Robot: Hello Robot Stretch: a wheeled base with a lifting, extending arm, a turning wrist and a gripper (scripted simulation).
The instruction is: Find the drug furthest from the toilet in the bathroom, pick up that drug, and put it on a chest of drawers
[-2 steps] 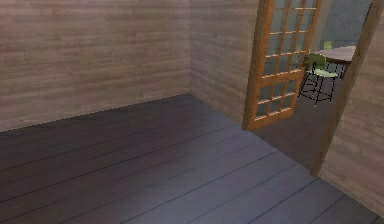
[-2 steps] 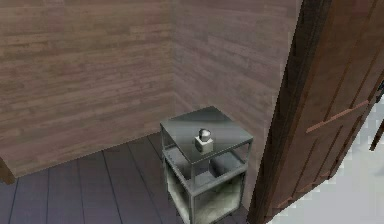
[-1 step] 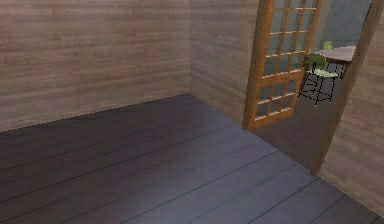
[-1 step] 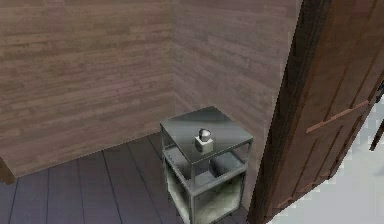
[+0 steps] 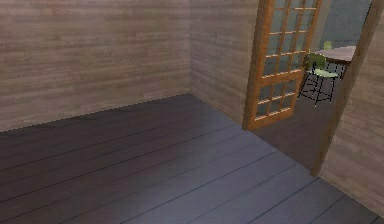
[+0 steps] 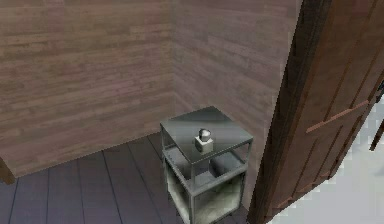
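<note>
**Beside a little corner bench, with the drug not found yet**

On our arm side, a little glass bench (image 6: 228, 140) stands in the corner where two wooden walls (image 6: 80, 80) meet. A small thing (image 6: 203, 140) sits on its top, white below and grey and round above. It seems to stand upright, so its long way runs up and down. We cannot tell which way it faces. It is too small for us to call it the drug, and we cannot tell where the drug is. We cannot tell the state of our pincer either.

Ahead of us lies a dark floor (image 5: 120, 160). A glass door (image 5: 280, 60) stands open at the forward view's right, with a chair (image 5: 318, 72) past it.

What could go wrong? We could take the small thing by mistake, because it looks a bit like a bottle. We could bump the glass door if we turn too tight going through. And we could pick a drug close to the toilet if we do not look at them all.
</note>
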